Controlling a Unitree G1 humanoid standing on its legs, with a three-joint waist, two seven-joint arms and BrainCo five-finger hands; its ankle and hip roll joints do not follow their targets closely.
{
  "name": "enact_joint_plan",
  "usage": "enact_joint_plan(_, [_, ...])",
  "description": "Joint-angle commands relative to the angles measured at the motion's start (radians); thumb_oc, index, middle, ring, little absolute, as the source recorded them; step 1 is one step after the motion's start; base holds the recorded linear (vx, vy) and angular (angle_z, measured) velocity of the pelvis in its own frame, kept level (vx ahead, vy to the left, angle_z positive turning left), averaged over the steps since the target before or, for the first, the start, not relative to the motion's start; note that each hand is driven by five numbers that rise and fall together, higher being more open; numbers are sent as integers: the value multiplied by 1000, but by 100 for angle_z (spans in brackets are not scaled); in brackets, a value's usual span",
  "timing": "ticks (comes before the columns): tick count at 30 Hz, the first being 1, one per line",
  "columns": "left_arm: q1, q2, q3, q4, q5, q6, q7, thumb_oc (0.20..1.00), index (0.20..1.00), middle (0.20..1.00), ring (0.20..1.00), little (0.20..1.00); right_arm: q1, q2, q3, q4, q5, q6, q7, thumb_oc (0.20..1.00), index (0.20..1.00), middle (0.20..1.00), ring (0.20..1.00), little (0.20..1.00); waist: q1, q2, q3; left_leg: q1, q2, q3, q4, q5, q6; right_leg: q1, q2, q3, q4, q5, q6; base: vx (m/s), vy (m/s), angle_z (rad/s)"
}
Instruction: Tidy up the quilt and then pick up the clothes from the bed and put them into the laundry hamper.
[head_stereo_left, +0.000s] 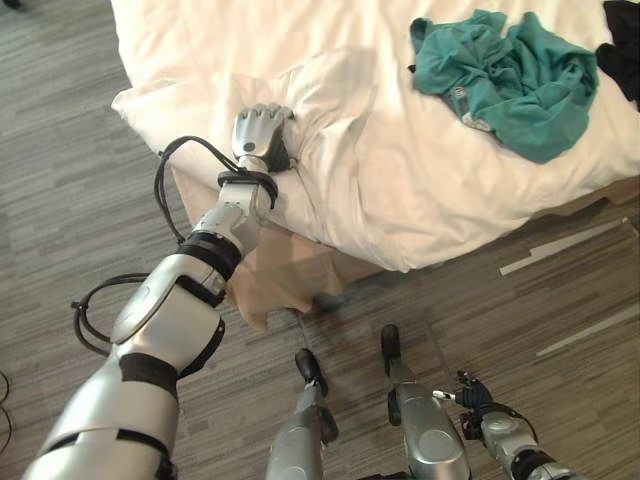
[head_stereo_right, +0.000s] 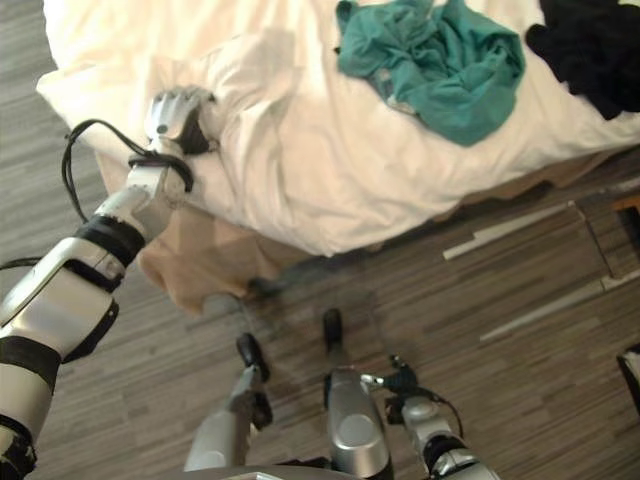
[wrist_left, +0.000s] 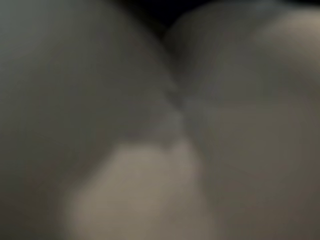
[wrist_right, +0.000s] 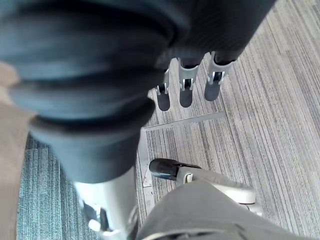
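A white quilt (head_stereo_left: 420, 190) covers the bed, and its near corner hangs rumpled over the edge. My left hand (head_stereo_left: 262, 125) lies on that corner with its fingers curled into a fold of the quilt. In the left wrist view, pale quilt cloth (wrist_left: 150, 190) sits right up against the camera. A crumpled teal garment (head_stereo_left: 505, 80) lies on the quilt at the far right. A black garment (head_stereo_right: 590, 45) rests beyond it at the bed's right edge. My right hand (wrist_right: 186, 92) hangs low over the floor, fingers straight and holding nothing.
A beige bed skirt (head_stereo_left: 280, 275) droops from under the quilt at the bed's corner. Grey striped carpet (head_stereo_left: 70, 180) runs along the bed's left and near sides, with pale strips (head_stereo_left: 560, 248) on the floor at the right.
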Motion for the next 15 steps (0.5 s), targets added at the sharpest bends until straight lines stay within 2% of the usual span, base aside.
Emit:
enact_joint_plan(1, [213,41,-14,-30,57,-86,-90,200,200,200,200,200,-14,-12,-8,37,29,-6,-35,1000,1000,1000,1000,1000,36,-24,-45,67,87,-19,184,-216,-72,-9,-114,5,56,-116,82,88,101,5])
enact_joint_plan(3, [395,-23,-2,-33,46,-122,-113,200,200,200,200,200,-58,-27,-37,17,36,-9,-64,1000,1000,1000,1000,1000,42,-13,-69,99,81,-15,162,-218,-70,19,-108,9,43,-117,80,66,87,-9])
enact_joint_plan(4, [397,-23,-1,-33,47,-122,-112,200,200,200,200,200,-57,-27,-36,17,36,-9,-64,1000,1000,1000,1000,1000,42,-14,-71,98,80,-15,159,-214,-70,17,-109,10,42,-114,80,46,68,-12])
enact_joint_plan(5, [477,-47,13,-34,30,-134,-117,200,200,200,200,200,-75,-45,-60,0,47,-13,-75,1000,1000,1000,1000,1000,46,-10,-81,112,77,-17,149,-216,-68,28,-107,10,38,-115,79,47,90,-9])
enact_joint_plan(6, [632,-60,61,-48,-9,-155,-140,200,200,200,200,200,-54,-160,-136,-59,68,-20,-69,1000,1000,1000,1000,1000,47,-11,-98,142,71,-17,129,-216,-64,53,-103,7,32,-118,80,53,91,1])
enact_joint_plan(7, [633,-60,61,-49,-9,-155,-140,200,200,200,200,200,-54,-160,-136,-59,68,-20,-69,1000,1000,1000,1000,1000,47,-11,-99,141,70,-17,128,-216,-64,52,-103,7,31,-118,80,41,68,1])
enact_joint_plan(8, [702,-67,71,-33,-6,-169,-150,263,263,263,263,263,-67,-236,-167,-171,64,-41,-89,1000,1000,1000,1000,1000,52,-16,-106,157,71,-21,117,-215,-63,65,-98,6,29,-121,79,26,21,4])
enact_joint_plan(9, [853,-86,146,18,-34,-167,-146,1000,1000,1000,1000,1000,-19,-372,-235,-345,3,-53,-96,1000,1000,1000,1000,1000,59,-27,-119,183,71,-25,97,-213,-61,86,-93,-1,29,-127,79,32,39,3])
enact_joint_plan(10, [893,-120,204,90,-90,-151,-145,1000,1000,1000,1000,1000,0,-410,-263,-463,10,-66,-93,1000,1000,1000,1000,1000,60,-35,-126,197,70,-24,86,-210,-60,98,-90,-3,30,-132,78,28,45,2])
enact_joint_plan(11, [927,-149,252,170,-114,-134,-125,1000,1000,1000,1000,1000,-12,-392,-256,-569,-23,-90,-127,1000,1000,1000,1000,1000,68,-36,-127,209,70,-28,83,-214,-57,108,-87,-6,35,-139,75,0,0,0])
enact_joint_plan(12, [927,-149,253,172,-113,-136,-124,1000,1000,1000,1000,1000,-12,-391,-256,-572,-24,-88,-128,1000,1000,1000,1000,1000,66,-37,-129,206,69,-29,81,-210,-56,106,-89,-6,34,-137,75,19,34,5])
enact_joint_plan(13, [993,-168,325,293,-109,-106,-96,1000,1000,1000,1000,1000,-60,-370,-243,-765,-118,-86,-146,1000,1000,1000,1000,1000,90,-40,-136,226,69,-41,73,-214,-52,131,-86,-14,41,-152,70,0,0,0])
enact_joint_plan(14, [1012,-172,348,337,-104,-90,-98,1000,1000,1000,1000,1000,-79,-372,-232,-879,-162,-88,-123,1000,1000,1000,1000,1000,98,-45,-141,233,70,-44,72,-215,-50,139,-82,-17,45,-158,68,25,25,-4])
enact_joint_plan(15, [1012,-171,349,338,-104,-91,-97,1000,1000,1000,1000,1000,-77,-371,-233,-883,-163,-85,-122,1000,1000,1000,1000,1000,97,-46,-142,230,68,-45,71,-211,-50,136,-84,-17,44,-155,67,16,14,-6])
